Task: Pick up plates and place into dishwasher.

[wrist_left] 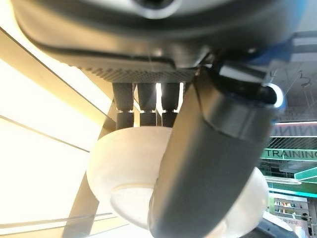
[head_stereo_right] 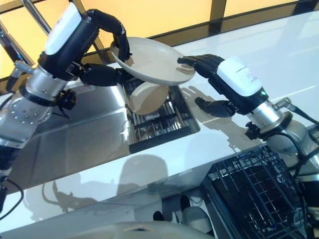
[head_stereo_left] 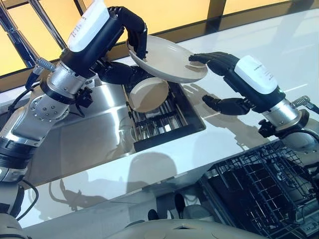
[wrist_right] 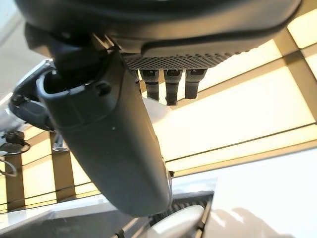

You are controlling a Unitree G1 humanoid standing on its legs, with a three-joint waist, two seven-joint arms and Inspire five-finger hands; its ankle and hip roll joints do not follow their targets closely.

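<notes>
Two hands meet on one plate (head_stereo_left: 167, 59) right now, held in the air above the sunken rack (head_stereo_left: 162, 122) near the far edge of the worktop (head_stereo_left: 279, 55). Your left hand (head_stereo_left: 130, 30) has its fingers curled over the plate's rim with the thumb underneath, so that hand carries the weight. Your right hand (head_stereo_left: 219, 62) reaches in from the other side with its fingers laid nearly straight on the opposite rim and the thumb hanging loose below; it touches but does not pinch.

To do the hand-over well, I'd close the right thumb up under the rim before the left lets go, and keep the plate close to level, since it already tilts. Release the left fingers only once the right grip looks firm; a smooth plate held at one edge could slip or swing.

As for containers: the sunken rack holds a second plate (head_stereo_left: 148, 93), standing on edge and leaning among the wires directly under the lifted one. Keep the carried plate clear of it as you move away. The dark dishwasher basket (head_stereo_left: 259, 191) sits below the near right corner of the worktop, pulled out, and I can see no dishes in the part on view. That looks like the place to slot the plate upright between the wires.
</notes>
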